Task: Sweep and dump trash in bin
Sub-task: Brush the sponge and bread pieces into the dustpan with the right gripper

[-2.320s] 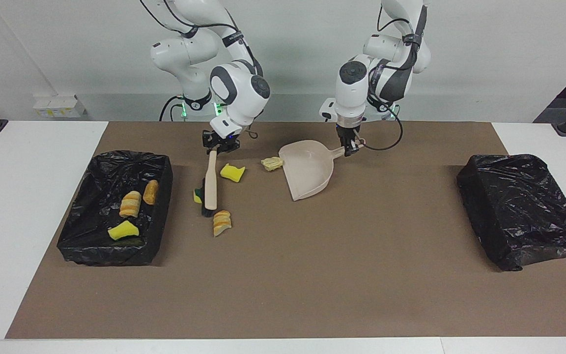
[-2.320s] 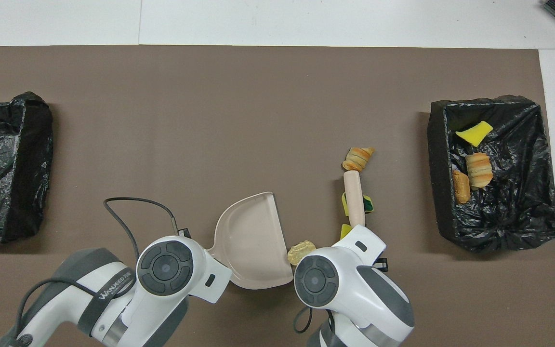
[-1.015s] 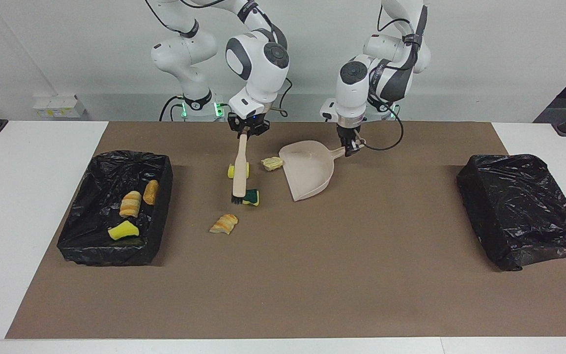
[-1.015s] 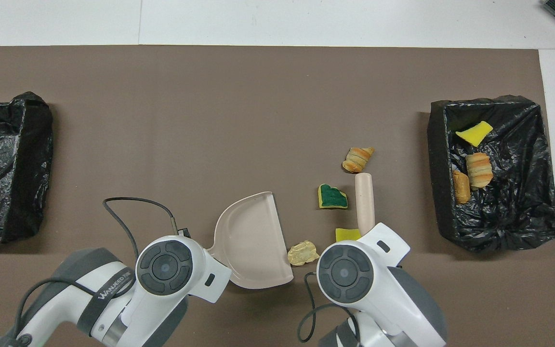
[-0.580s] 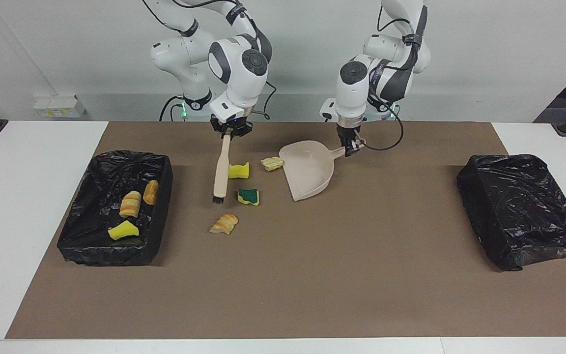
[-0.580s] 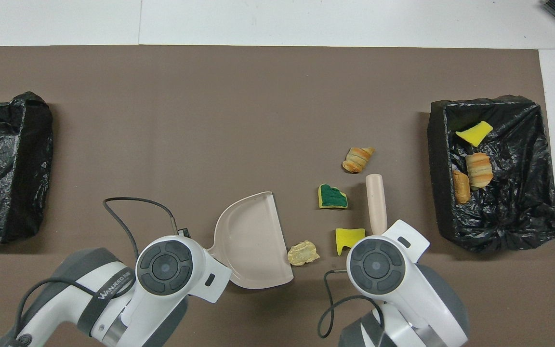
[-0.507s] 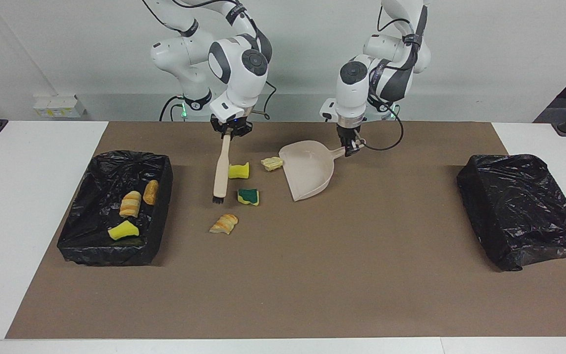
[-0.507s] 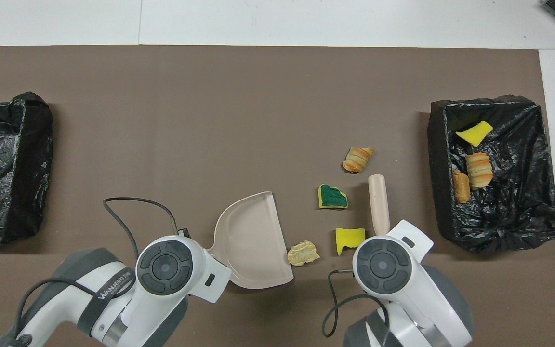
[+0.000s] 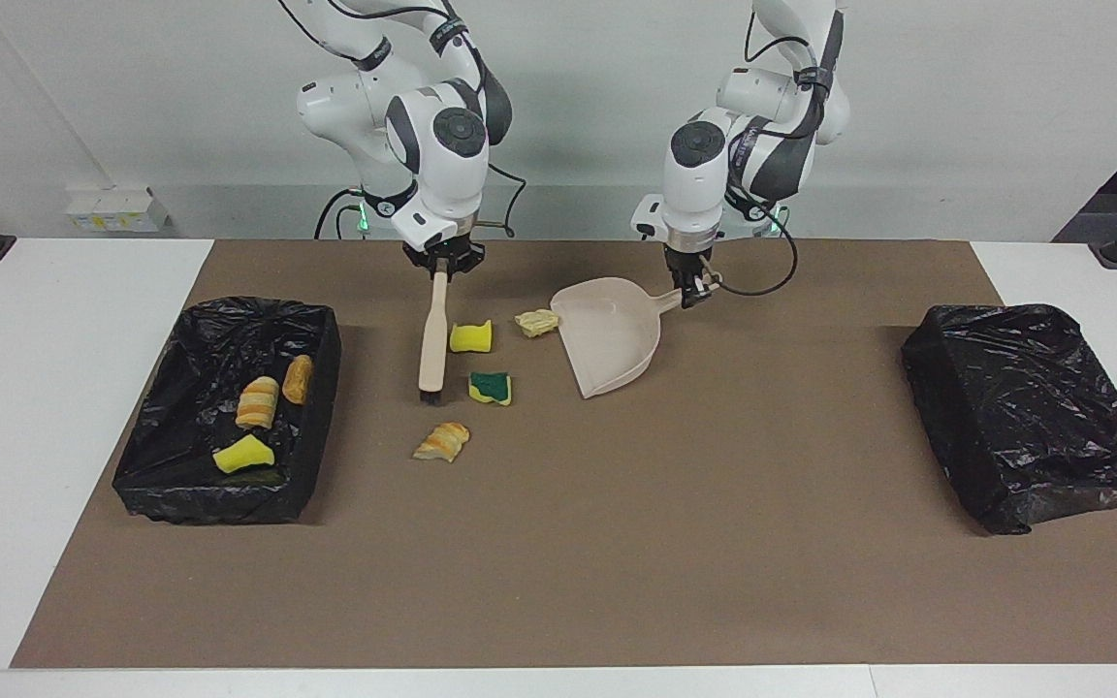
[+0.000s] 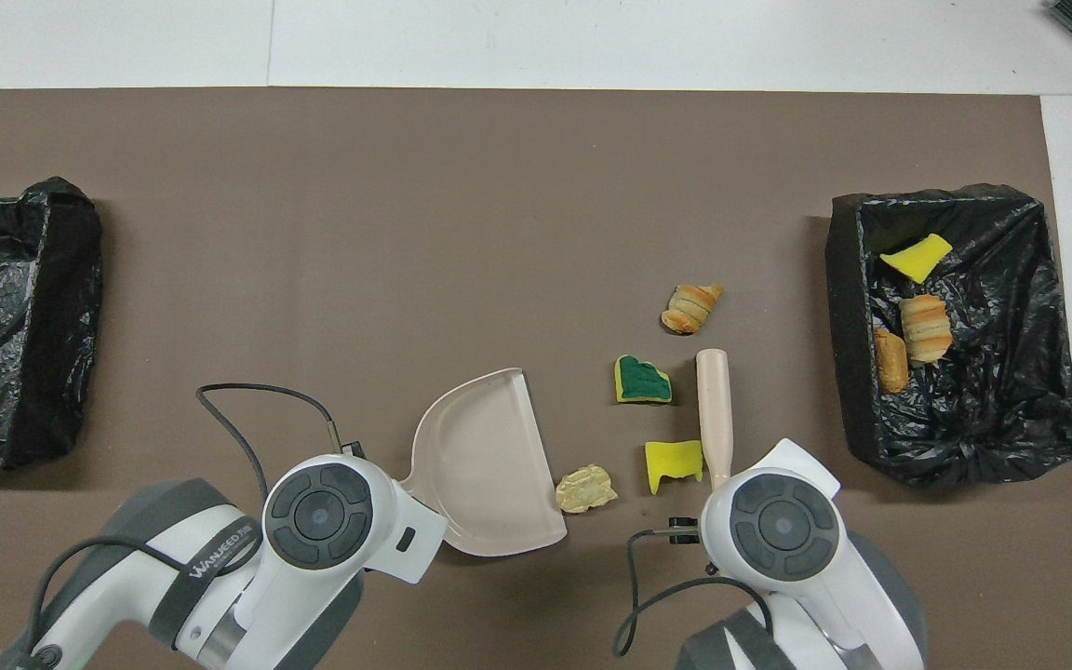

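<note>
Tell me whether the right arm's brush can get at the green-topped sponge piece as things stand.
Probably yes. The right gripper is shut on the brush, whose bristles sit on the mat beside the green-topped sponge piece, on the side away from the dustpan, with nothing between them.

A robotics lab: two white arms (image 9: 442, 116) bolted at a white table (image 9: 54, 388) against a bare wall.

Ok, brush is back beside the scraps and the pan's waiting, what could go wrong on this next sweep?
1. The pale crumpled scrap lies just outside the dustpan's open mouth, so a sweep may jam it against the lip.
2. The striped bread chunk lies farther from the robots than the brush bristles; the stroke could miss it.
3. The green-topped sponge and yellow sponge may scatter.
</note>
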`<state>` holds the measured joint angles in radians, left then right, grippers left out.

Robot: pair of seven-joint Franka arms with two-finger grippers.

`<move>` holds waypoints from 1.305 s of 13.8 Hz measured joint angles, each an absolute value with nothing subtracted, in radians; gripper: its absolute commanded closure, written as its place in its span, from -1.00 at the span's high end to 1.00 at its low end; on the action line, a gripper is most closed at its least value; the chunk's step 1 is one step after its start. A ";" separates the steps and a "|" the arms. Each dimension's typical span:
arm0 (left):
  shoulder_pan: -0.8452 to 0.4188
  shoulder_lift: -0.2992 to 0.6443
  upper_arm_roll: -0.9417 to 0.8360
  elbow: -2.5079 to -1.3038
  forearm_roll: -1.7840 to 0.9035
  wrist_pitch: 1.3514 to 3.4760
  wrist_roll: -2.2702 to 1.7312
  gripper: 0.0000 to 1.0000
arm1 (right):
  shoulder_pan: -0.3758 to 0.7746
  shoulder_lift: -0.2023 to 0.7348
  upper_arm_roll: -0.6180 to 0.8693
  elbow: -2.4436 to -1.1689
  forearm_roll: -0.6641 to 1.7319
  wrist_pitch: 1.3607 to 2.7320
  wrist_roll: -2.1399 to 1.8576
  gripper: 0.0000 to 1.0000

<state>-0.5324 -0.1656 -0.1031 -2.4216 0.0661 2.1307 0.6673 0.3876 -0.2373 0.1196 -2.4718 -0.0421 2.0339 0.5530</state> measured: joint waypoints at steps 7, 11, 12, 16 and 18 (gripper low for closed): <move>-0.532 -0.166 -0.101 -2.422 0.066 2.123 0.665 -1.00 | 0.531 -0.116 0.125 -2.401 0.081 2.156 0.571 -1.00; -0.532 -0.166 -0.100 -2.422 0.066 2.125 0.665 -1.00 | 0.605 -0.097 0.127 -2.350 0.125 2.161 0.588 -1.00; -0.532 -0.166 -0.099 -2.422 0.066 2.127 0.665 -1.00 | 0.623 -0.094 0.128 -2.334 0.147 2.161 0.588 -1.00; -0.511 -0.165 -0.090 -2.422 0.067 2.137 0.668 -1.00 | 0.697 -0.088 0.129 -2.292 0.176 2.154 0.662 -1.00; -0.478 -0.162 -0.090 -2.422 0.067 2.148 0.701 -1.00 | 0.730 -0.093 0.131 -2.281 0.176 2.108 0.695 -1.00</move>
